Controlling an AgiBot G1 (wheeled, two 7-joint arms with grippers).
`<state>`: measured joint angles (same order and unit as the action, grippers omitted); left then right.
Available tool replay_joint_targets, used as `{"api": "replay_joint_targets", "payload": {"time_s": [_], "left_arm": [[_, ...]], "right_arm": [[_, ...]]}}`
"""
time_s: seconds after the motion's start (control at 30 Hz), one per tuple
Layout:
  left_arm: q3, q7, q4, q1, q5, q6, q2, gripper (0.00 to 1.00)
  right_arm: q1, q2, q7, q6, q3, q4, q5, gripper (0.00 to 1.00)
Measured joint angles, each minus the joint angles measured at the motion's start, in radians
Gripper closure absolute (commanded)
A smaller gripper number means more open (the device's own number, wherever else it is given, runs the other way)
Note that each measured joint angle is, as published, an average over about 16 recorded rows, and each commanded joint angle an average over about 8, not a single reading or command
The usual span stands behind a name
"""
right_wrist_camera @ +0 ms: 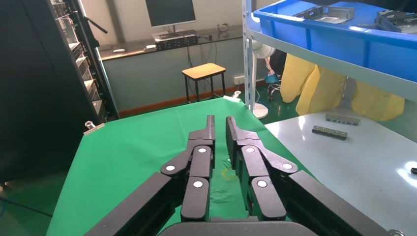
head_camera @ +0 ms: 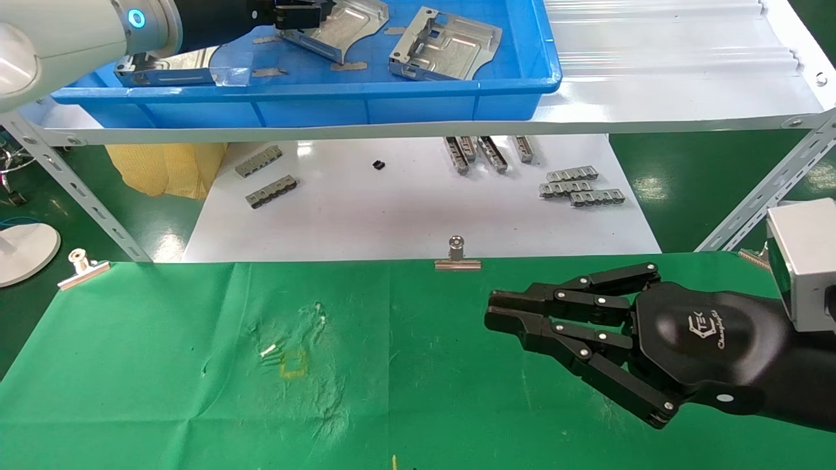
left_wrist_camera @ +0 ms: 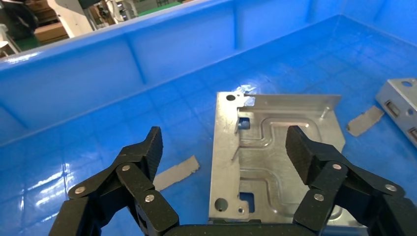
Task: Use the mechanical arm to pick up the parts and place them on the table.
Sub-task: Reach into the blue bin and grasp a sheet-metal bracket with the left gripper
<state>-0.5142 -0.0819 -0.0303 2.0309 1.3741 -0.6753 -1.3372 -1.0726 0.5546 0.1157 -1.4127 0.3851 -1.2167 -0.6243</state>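
My left gripper (left_wrist_camera: 226, 150) is open inside the blue tray (head_camera: 392, 104), low over a silvery stamped part (left_wrist_camera: 275, 157) that lies flat. One finger (left_wrist_camera: 302, 152) is above the part, the other (left_wrist_camera: 150, 150) above bare tray floor, and the part's long edge lies between them. In the head view this gripper (head_camera: 297, 13) is at the top, next to that part (head_camera: 346, 26). Two other parts (head_camera: 447, 46) (head_camera: 166, 68) lie in the tray. My right gripper (head_camera: 496, 313) rests parked over the green table (head_camera: 163, 365), shut to a narrow gap and empty.
The tray stands on a metal shelf (head_camera: 653, 98) above a white board (head_camera: 405, 209) holding grey ridged strips (head_camera: 581, 186). Binder clips (head_camera: 457, 254) (head_camera: 81, 264) pin the cloth's far edge. A yellow mark (head_camera: 294, 365) is on the cloth. Loose grey strips (left_wrist_camera: 177, 172) lie in the tray.
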Motion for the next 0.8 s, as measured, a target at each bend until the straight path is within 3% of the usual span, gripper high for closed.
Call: {"api": "replay_joint_targets", "payload": {"time_s": [0.8], "left_arm": [[-0.021,0.034,-0.019,-0.015,0.018,0.036,-0.008,1.00]], "right_arm": [[0.000,0.000,0.000,0.000,0.000,0.000,0.000,0.00]]}}
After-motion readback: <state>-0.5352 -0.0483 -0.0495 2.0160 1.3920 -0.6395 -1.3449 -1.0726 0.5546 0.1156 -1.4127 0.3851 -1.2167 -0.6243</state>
